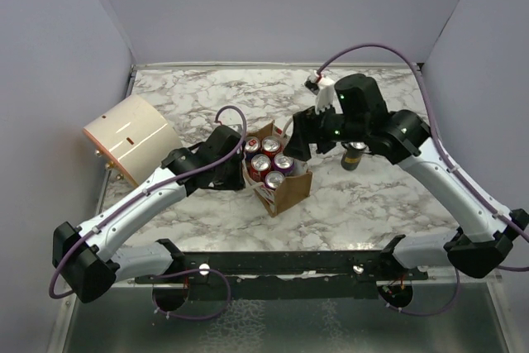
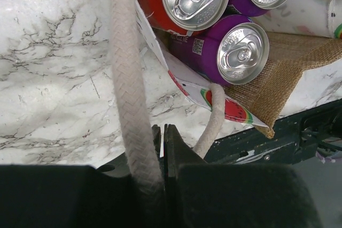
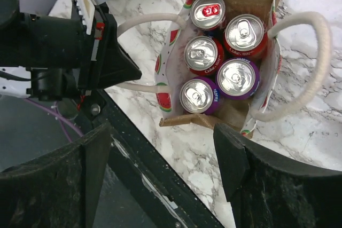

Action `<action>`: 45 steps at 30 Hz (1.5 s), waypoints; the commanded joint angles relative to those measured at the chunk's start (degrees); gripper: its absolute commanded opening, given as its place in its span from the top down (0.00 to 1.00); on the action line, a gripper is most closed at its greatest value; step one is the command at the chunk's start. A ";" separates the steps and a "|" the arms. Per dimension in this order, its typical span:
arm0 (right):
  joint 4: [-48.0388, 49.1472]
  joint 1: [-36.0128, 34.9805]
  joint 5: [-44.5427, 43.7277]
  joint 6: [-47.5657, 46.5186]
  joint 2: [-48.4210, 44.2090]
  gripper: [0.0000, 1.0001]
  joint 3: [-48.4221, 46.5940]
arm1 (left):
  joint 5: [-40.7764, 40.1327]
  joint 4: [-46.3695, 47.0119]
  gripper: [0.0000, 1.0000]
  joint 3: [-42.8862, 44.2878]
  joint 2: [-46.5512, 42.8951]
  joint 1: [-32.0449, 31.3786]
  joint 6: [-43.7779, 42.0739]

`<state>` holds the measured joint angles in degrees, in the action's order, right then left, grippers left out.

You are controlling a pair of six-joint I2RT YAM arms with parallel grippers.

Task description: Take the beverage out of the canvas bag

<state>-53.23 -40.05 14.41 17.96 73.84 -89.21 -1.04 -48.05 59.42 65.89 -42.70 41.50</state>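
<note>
Mid-desk, slightly toward the near edge: canvas bag (image 1: pixel 285 196), upright, mouth open, with five cans (image 1: pixel 263 163) standing inside, red and purple, tops up. Its near corner lies well back from the black rail (image 1: pixel 289 258) along the near edge of the desk (image 1: pixel 207 97). Open marble spreads on the far side and to the right. A cream cylinder (image 1: pixel 132 138) lies on the left, apart from the bag, and grey walls close the left, far and right sides. Left claw (image 1: pixel 238 173): pressed against the bag's left side, fingers together and clamped on one white rope handle (image 2: pixel 125 78), which runs straight down between them. Right claw (image 1: pixel 299 148): above the bag's far-right side, fingers (image 3: pixel 235 164) spread wide, holding nothing and touching nothing that shows. A dark can (image 1: pixel 355 157) stands on the desk just right of the right wrist, partly under the arm, and appears in the top view only. Only the left wrist view shows the pinch on the rope and the watermelon print (image 2: pixel 232 109) on the bag's lining up close. The right wrist view shows all five lids at once, the second handle (image 3: pixel 315 68) looping free on the right, and the left claw's tip beside the held loop.
</note>
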 commanded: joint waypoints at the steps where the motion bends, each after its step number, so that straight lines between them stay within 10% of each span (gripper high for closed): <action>1: -0.28 -5.88 -5.44 -0.72 3.66 0.24 -2.26 | 0.53 0.33 0.90 -1.09 -2.21 0.26 1.10; 45: -3.59 -14.82 -28.71 19.86 33.63 0.21 2.90 | -1.92 -3.65 0.90 1.01 -0.38 0.33 -5.23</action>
<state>-57.36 -54.43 -8.69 36.42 105.45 -88.36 -2.42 -50.87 60.53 67.31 -42.70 37.34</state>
